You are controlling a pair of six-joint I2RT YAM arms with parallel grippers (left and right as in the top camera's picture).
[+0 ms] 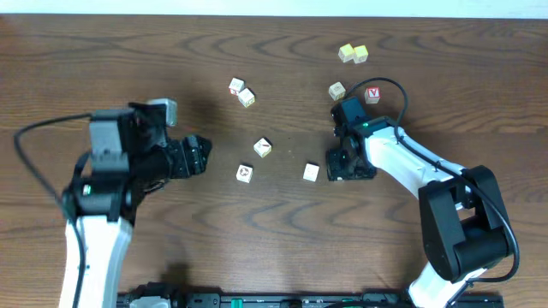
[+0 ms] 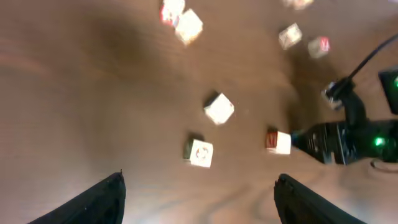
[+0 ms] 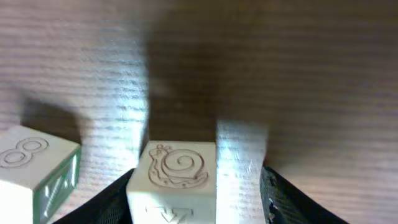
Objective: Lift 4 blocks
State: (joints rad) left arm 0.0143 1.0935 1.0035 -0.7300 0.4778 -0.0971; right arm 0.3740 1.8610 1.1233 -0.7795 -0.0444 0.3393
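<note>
Pale wooden blocks lie scattered on the table: one (image 1: pixel 262 147) at the middle, one (image 1: pixel 245 174) below it, one (image 1: pixel 311 172) just left of my right gripper (image 1: pixel 342 165). In the right wrist view a block with a snail print (image 3: pixel 180 171) stands on the table between the fingers of my right gripper (image 3: pixel 198 180). The left finger is at its side and a gap shows on the right, so the jaws are open. A block marked 8 (image 3: pixel 31 165) sits close by on the left. My left gripper (image 1: pixel 201 156) (image 2: pixel 199 180) hangs wide open and holds nothing, short of the nearest block (image 2: pixel 198 152).
Two more blocks (image 1: pixel 241 91) lie at the back left. At the back right lie a yellowish pair (image 1: pixel 353 54), a single block (image 1: pixel 337 90) and a red-faced cube (image 1: pixel 372 95). A black cable (image 1: pixel 396 90) loops beside the right arm.
</note>
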